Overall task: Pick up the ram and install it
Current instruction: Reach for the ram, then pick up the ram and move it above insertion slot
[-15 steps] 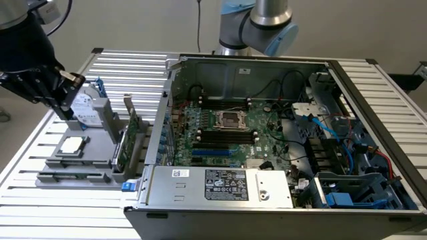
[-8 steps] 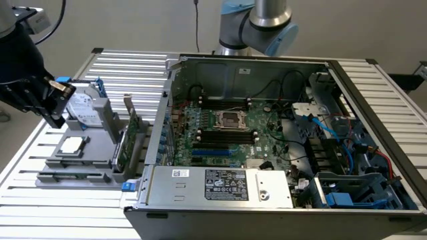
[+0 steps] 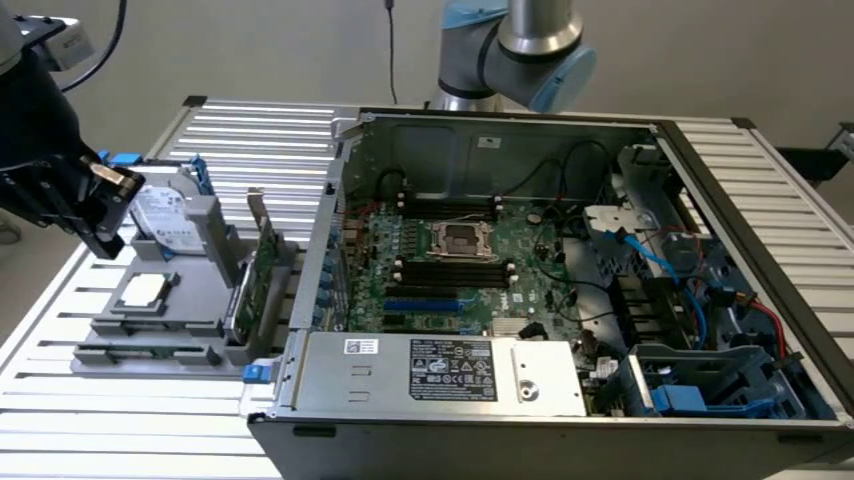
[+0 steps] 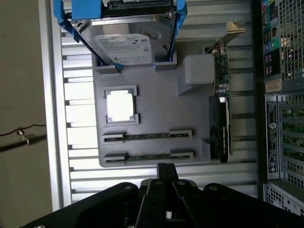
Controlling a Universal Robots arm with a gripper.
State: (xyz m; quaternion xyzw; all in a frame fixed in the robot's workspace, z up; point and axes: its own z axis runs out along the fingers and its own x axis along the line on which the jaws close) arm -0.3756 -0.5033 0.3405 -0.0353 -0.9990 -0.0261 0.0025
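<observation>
Two thin green ram sticks lie edge-up in the slots of a grey holder [image 4: 190, 114]: one ram stick [image 4: 147, 136] and a second [image 4: 148, 156] beside it. In the exterior view a ram stick [image 3: 144, 352] sits at the holder's front edge, on the exterior view's left. My gripper [image 4: 165, 168] hovers above the rail table just off the holder's ram side, fingers pressed together with nothing between them. In the exterior view the gripper [image 3: 104, 238] hangs above the holder's left end, well above the sticks.
The holder also carries a hard drive [image 4: 126, 47] in a blue frame, a square processor [image 4: 120, 105] and an upright expansion card [image 4: 219, 118]. The open computer case [image 3: 561, 290], with its motherboard and black memory slots [image 3: 454, 270], stands at the exterior view's right.
</observation>
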